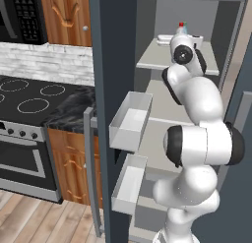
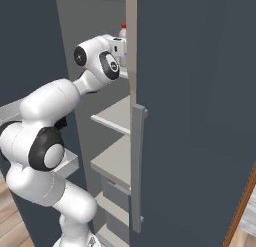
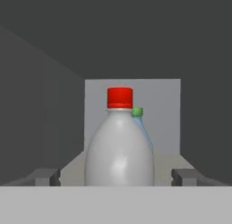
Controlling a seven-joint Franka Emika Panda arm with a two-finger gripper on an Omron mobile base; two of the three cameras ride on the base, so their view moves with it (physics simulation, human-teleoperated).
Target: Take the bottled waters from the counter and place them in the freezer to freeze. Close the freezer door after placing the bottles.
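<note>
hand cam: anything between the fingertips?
Yes, the red-capped bottle stands between the open fingertips, clear of both; the green-capped bottle peeks out behind it.

The whitish plastic bottle with a red cap (image 3: 119,146) stands upright on the light grey upper shelf (image 1: 156,59) inside the tall dark blue-grey freezer (image 1: 116,50). The clear green-capped bottle (image 3: 138,113) stands just behind it. The two-finger gripper (image 3: 117,177) straddles the nearer bottle, fingertips (image 3: 44,177) apart from its sides.

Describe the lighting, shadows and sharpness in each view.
Left base view: even, flat light, soft shading inside the freezer, slightly blurry edges. Right base view: the freezer door is a dull, glare-free slab. Hand view: dim interior, a soft highlight on the red-capped bottle, open pincer fingertips blurred.
</note>
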